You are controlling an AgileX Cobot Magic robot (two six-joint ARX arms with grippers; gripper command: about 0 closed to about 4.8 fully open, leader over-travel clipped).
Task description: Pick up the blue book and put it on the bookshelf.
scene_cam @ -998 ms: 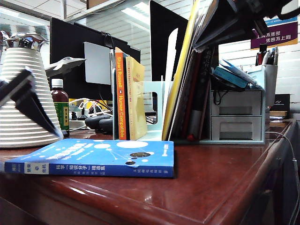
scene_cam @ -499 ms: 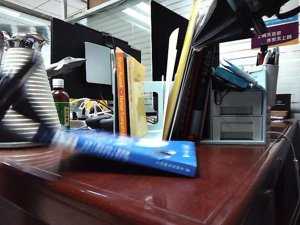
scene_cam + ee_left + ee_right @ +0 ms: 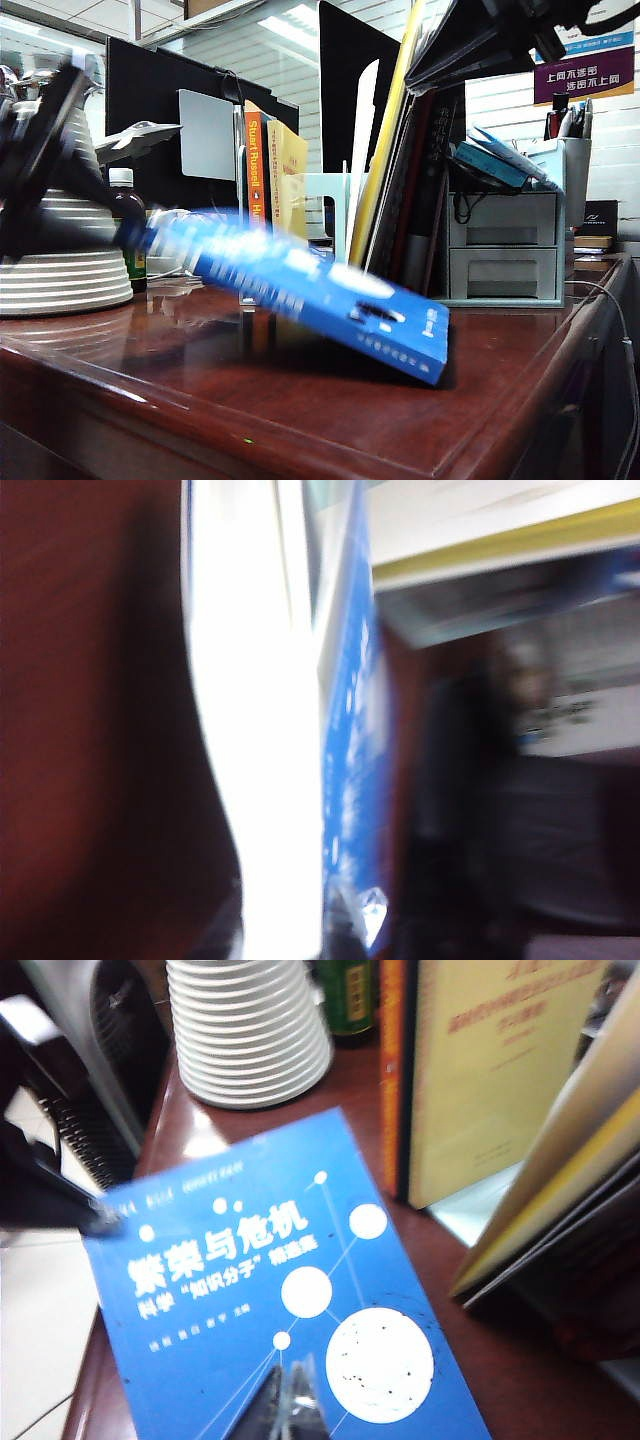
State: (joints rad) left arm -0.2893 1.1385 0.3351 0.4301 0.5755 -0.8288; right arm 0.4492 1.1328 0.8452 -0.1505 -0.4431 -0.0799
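Glossy reddish-brown desk (image 3: pixel 480 400) — white slatted wall (image 3: pixel 505 110) behind (ceiling lights reflected).

1 blue book (image 3: pixel 300 285), 1 bookshelf (image 3: pixel 330 215) (2 grippers

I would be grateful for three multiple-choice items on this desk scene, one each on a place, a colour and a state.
1. The brown bottle stands: A on the drawer unit; B beside the white ribbed vessel; C on the monitor.
2. The "Human Compatible" book in the bookshelf has a spine that is: A green; B orange; C purple.
3. The blue book is: A flat; B upright; C tilted, one end raised.
Key: B, they stand side by side; B, orange shows plainly; C, the left gripper, at exterior left, holds its raised end, while the right gripper, shut, is over its cover.
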